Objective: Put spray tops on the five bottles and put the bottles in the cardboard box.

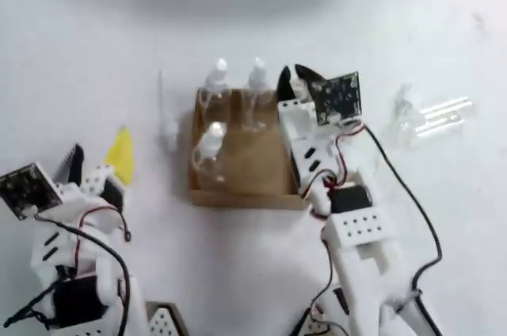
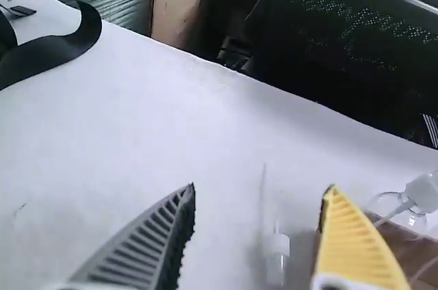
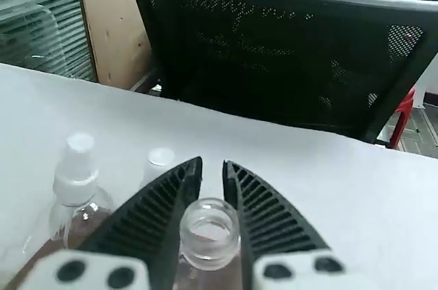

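The cardboard box point(image 1: 238, 193) sits mid-table. Three clear bottles with white spray tops stand in it: two at the far side point(image 1: 216, 84) point(image 1: 257, 82) and one nearer point(image 1: 210, 144). My right gripper point(image 1: 291, 78) point(image 3: 212, 163) hangs over the box's far right corner, shut on the neck of an uncapped bottle point(image 3: 209, 235). Two capped bottles point(image 3: 76, 170) point(image 3: 159, 160) stand just left of it. My left gripper point(image 1: 97, 150) point(image 2: 260, 194) is open left of the box. A loose spray top point(image 1: 166, 131) point(image 2: 274, 256) with its long tube lies on the table ahead of it.
A clear bottle and other clear parts point(image 1: 432, 116) lie on the table right of the box. A black strap point(image 2: 48, 44) lies far off on the white table. A black mesh chair point(image 3: 287, 44) stands behind the table's far edge.
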`<action>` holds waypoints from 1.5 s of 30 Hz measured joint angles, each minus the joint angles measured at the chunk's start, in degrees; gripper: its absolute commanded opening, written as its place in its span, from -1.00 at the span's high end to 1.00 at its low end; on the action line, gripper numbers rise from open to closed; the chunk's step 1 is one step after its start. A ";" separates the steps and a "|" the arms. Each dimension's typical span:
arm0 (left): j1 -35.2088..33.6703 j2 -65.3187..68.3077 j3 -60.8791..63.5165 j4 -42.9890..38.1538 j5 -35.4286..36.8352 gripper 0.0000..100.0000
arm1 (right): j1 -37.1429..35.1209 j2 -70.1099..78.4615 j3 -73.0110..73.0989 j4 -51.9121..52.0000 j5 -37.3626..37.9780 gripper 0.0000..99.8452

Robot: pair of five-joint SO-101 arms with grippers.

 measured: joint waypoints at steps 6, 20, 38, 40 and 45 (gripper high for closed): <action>0.44 0.18 0.53 0.00 0.00 0.45 | 0.26 10.11 -0.62 -6.59 0.00 0.97; 0.88 0.18 0.53 0.00 0.00 0.45 | 1.76 26.11 -1.67 -22.51 0.00 0.97; 0.88 0.18 0.53 0.00 0.00 0.45 | 1.85 29.10 -1.67 -24.70 0.00 0.96; 1.32 0.18 1.14 0.00 0.00 0.45 | 2.02 29.54 -1.67 -24.70 0.00 0.96; 1.93 0.18 1.32 0.00 0.00 0.45 | 1.93 32.09 -1.76 -25.32 0.00 0.90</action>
